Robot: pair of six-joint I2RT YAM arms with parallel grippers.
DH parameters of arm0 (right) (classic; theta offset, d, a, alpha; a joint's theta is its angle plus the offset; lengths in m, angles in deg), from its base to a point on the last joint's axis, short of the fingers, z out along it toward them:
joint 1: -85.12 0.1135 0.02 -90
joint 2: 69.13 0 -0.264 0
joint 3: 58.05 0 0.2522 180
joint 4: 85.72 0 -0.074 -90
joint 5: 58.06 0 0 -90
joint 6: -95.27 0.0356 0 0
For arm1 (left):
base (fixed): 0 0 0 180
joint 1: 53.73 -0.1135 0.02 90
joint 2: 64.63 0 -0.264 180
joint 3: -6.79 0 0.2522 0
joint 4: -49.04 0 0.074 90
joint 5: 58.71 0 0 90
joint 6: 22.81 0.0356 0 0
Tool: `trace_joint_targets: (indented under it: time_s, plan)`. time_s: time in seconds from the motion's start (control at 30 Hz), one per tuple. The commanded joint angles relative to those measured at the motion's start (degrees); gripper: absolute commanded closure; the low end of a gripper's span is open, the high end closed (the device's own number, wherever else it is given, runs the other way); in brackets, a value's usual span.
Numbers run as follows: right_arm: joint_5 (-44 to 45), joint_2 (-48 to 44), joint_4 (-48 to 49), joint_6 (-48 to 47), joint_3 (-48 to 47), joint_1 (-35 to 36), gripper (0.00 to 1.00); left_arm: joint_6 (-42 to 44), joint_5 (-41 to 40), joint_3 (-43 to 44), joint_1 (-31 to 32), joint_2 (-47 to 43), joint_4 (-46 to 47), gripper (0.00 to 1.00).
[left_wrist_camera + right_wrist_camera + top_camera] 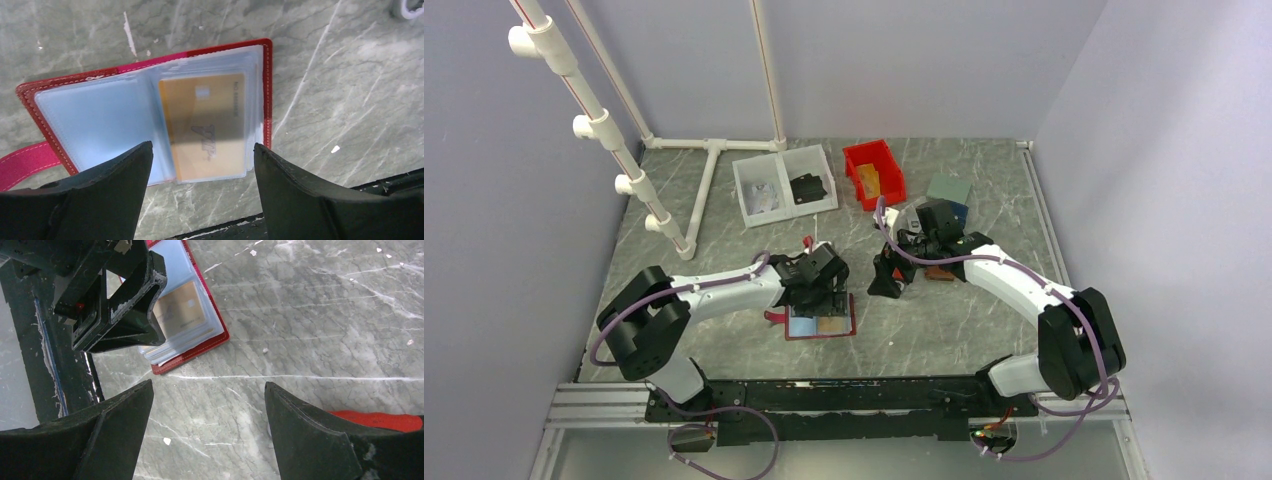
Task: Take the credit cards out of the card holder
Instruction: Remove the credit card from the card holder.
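The red card holder [807, 326] lies open and flat on the table, its pale blue-grey inside [95, 120] facing up and its strap tab [25, 162] off to the left. A tan-orange credit card [207, 125] sits in the clear right-hand pocket, with more clear sleeves stacked under it. My left gripper [202, 146] hovers open just above the holder's near edge, holding nothing. My right gripper [208, 385] is open over bare table to the right of the holder [195, 347], apart from it; the credit card [180, 310] and the left fingers [130, 300] show in the right wrist view.
At the back stand a white two-part tray [754, 205], a red bin [860, 160] and a green-blue box [949, 190]. A brown item [939, 273] lies under the right arm. A white pipe frame [709, 170] stands at the back left. A red shape [380, 420] shows behind my right finger.
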Motion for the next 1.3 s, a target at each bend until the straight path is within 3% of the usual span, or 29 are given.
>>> trace_joint_targets:
  time_s: [0.0,0.57,0.67,0.77,0.9,1.27]
  plan:
    - [0.17,-0.56,1.32,-0.06,-2.55,-0.14,0.16,1.55,0.98,0.37,0.29,-0.5,2.24,0.22]
    - [0.1,-0.38,1.05,-0.2,-2.6,-0.15,0.15,0.51,-1.6,2.95,0.4,4.9,-1.57,0.22]
    - [0.1,-0.24,1.05,-0.17,-2.6,-0.18,0.15,0.59,-2.08,2.63,0.38,4.65,-2.19,0.3]
    - [0.01,-0.14,1.05,-0.17,-2.57,-0.14,0.15,1.21,-1.47,1.62,0.37,3.17,-1.58,0.45]
    - [-1.22,0.36,1.12,0.24,-2.44,-0.14,0.16,2.2,1.09,-1.29,0.17,-0.79,2.24,0.53]
    - [-5.39,2.55,2.46,3.17,-1.94,0.2,0.16,1.14,19.26,-16.12,-7.38,-10.13,24.52,0.54]
